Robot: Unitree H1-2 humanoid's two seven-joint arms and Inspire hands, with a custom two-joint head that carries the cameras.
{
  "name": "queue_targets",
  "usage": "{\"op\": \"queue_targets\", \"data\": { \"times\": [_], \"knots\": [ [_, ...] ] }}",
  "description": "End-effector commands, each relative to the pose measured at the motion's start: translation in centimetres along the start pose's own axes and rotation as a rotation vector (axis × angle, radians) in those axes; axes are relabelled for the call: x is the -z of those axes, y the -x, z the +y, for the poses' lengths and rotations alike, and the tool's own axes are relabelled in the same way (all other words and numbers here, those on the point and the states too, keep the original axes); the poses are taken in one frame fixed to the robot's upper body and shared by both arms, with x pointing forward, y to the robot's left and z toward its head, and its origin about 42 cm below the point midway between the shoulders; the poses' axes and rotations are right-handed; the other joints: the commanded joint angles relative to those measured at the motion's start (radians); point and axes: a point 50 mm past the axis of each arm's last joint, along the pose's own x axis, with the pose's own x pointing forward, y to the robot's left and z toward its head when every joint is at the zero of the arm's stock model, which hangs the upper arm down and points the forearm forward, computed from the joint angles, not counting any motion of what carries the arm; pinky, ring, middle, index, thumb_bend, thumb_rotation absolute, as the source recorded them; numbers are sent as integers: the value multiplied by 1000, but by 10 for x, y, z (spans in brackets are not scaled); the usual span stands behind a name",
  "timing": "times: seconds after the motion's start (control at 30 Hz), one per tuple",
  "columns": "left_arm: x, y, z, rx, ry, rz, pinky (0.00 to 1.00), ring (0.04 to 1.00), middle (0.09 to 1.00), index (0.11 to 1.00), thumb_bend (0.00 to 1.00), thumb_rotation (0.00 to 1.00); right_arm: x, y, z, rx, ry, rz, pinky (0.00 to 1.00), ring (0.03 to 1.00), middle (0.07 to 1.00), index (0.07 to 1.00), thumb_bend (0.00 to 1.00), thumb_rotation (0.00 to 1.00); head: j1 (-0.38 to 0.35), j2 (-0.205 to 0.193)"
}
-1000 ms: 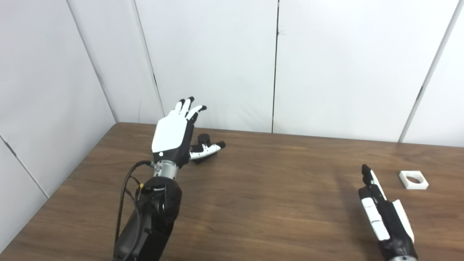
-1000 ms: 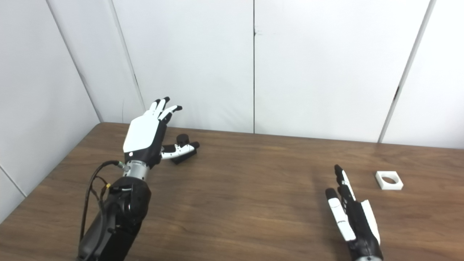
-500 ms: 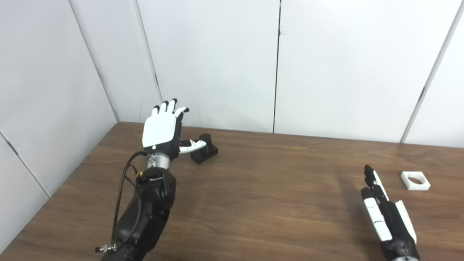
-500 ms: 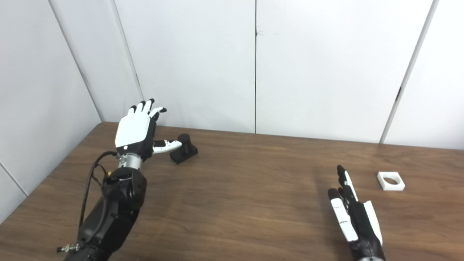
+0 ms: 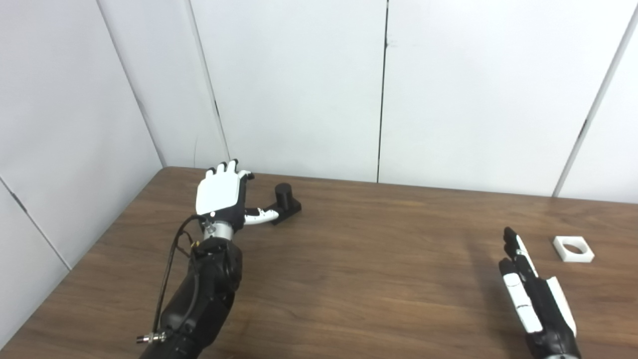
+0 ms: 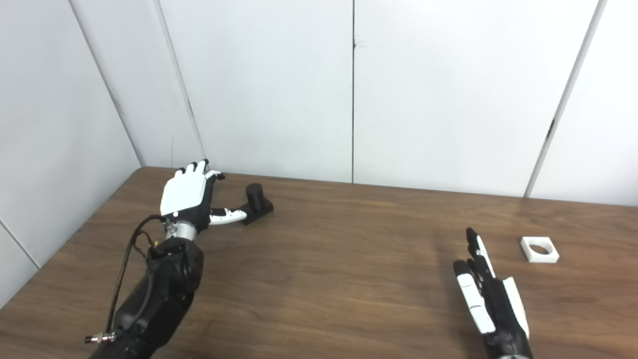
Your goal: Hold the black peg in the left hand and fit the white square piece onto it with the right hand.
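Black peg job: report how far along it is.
Nothing is finished yet. The black cylindrical peg on its square base stands on the brown wooden table, ungrasped. In hand: the left hand is open beside the peg, thumb reaching toward its base. Left: grasping and lifting the peg, then picking up the white square piece with a round hole, which lies untouched beyond the open right hand, and fitting it on.

A: What colour are the peg (image 5: 285,198) and the square piece (image 5: 573,249)?
B: Black peg, white piece, on a brown wood-grain table (image 5: 359,279).
A: And the hands?
B: Left hand (image 5: 221,195) and right hand (image 5: 536,299) are both white shells on black, with black fingertips.
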Motion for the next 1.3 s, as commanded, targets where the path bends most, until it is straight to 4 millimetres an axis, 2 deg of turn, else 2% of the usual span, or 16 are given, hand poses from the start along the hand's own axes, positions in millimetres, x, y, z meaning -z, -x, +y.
{"op": "queue_targets", "data": {
  "times": [0.0, 0.67, 0.87, 1.0, 1.27],
  "knots": [
    [-2, -17, 23, -63, -5, -1, 1000, 1000, 1000, 772, 950, 562, -8, -1, -8, 4, 28, -42, 973, 1000, 1000, 997, 544, 963, -1, 1],
    [9, -18, -24, 5, -28, 20, 1000, 1000, 1000, 714, 980, 519, -8, 1, -7, 19, 24, -35, 976, 998, 1000, 996, 567, 972, -9, 9],
    [12, -16, -33, 13, -18, 19, 1000, 1000, 1000, 701, 975, 542, -8, 2, -7, 23, 19, -37, 956, 997, 1000, 995, 563, 968, -11, 11],
    [11, -16, -36, 27, -26, 28, 1000, 1000, 1000, 697, 953, 518, -9, 2, -6, 21, 9, -36, 964, 1000, 1000, 995, 561, 957, -16, 12],
    [5, -18, -42, 57, -19, 21, 1000, 1000, 1000, 716, 956, 575, -11, 1, -4, 26, 15, -33, 981, 1000, 1000, 997, 558, 962, -29, 14]
  ]
}}
